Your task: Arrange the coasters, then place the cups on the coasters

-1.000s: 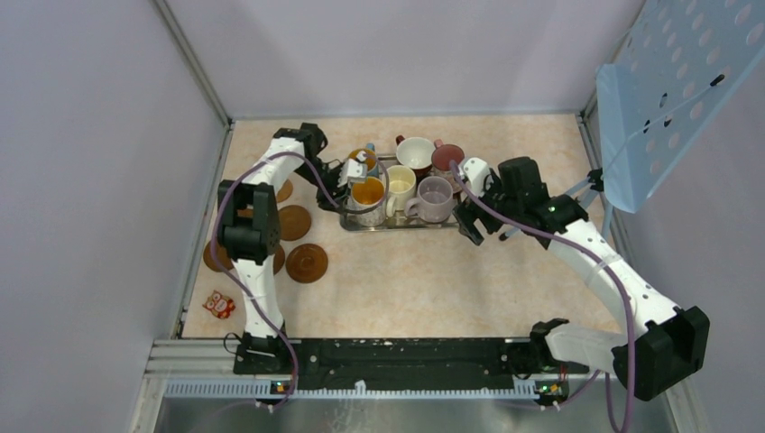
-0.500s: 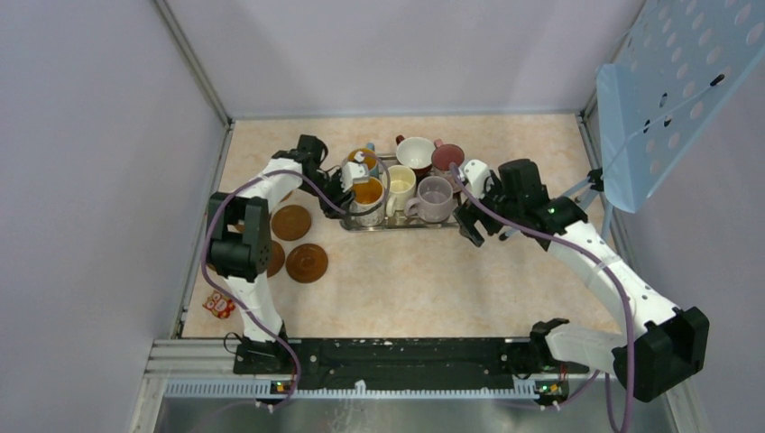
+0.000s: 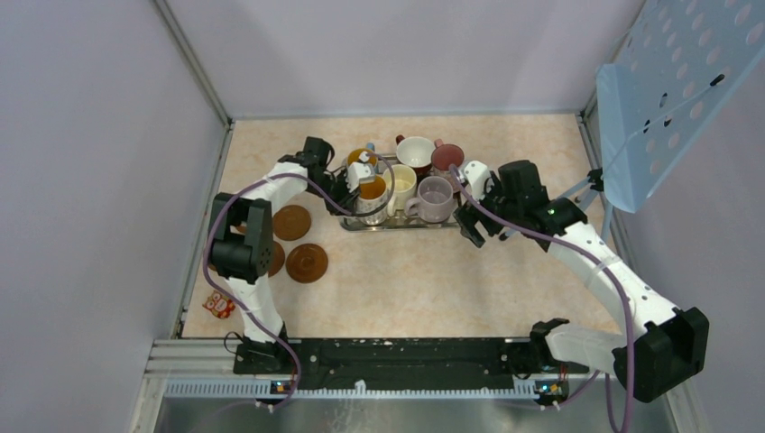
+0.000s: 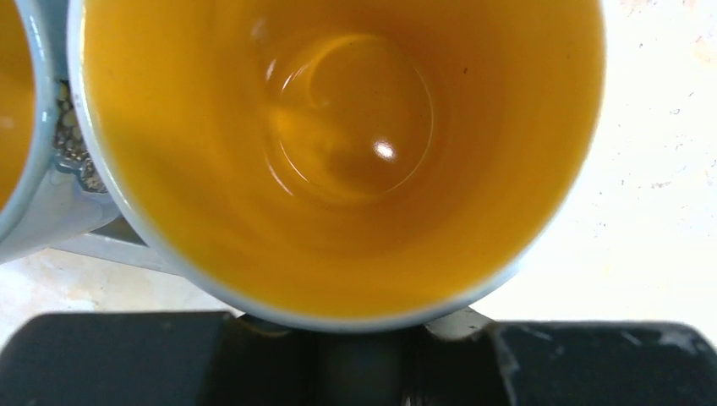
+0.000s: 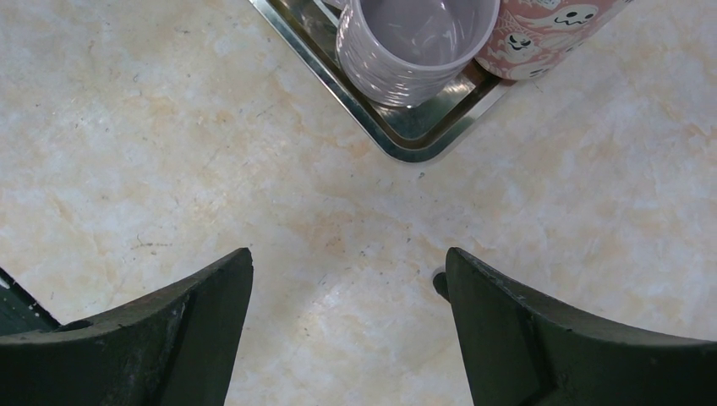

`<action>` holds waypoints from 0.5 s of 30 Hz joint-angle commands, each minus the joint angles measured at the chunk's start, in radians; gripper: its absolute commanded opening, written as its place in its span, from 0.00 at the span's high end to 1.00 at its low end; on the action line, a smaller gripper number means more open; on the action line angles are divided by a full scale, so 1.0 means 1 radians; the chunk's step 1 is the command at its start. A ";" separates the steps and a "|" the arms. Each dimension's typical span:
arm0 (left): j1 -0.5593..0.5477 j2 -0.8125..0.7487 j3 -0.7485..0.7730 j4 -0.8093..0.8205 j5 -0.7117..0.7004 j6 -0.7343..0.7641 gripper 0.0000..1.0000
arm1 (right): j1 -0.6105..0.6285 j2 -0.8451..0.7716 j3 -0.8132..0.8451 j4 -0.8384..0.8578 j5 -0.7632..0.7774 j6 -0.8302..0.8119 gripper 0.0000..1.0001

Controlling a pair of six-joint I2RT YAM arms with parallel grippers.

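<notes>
The left gripper (image 3: 364, 178) is still at the orange-lined mug (image 4: 338, 152) at the tray's near-left corner. I cannot tell whether its fingers pinch the rim. The coasters (image 3: 291, 222) lie on the table to the left. The right gripper (image 5: 347, 271) stays spread over bare table near the lilac mug (image 5: 414, 42). This looks like the first mug pickup.
</notes>
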 commanded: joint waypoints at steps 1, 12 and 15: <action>-0.008 -0.060 -0.014 0.000 0.013 -0.048 0.86 | -0.008 -0.039 -0.016 0.034 0.005 -0.016 0.17; 0.001 -0.228 -0.089 0.043 0.028 -0.146 1.00 | -0.009 -0.056 -0.032 0.038 0.004 0.004 0.17; 0.012 -0.302 -0.147 0.121 0.018 -0.187 1.00 | -0.009 -0.063 -0.041 0.041 0.000 0.004 0.17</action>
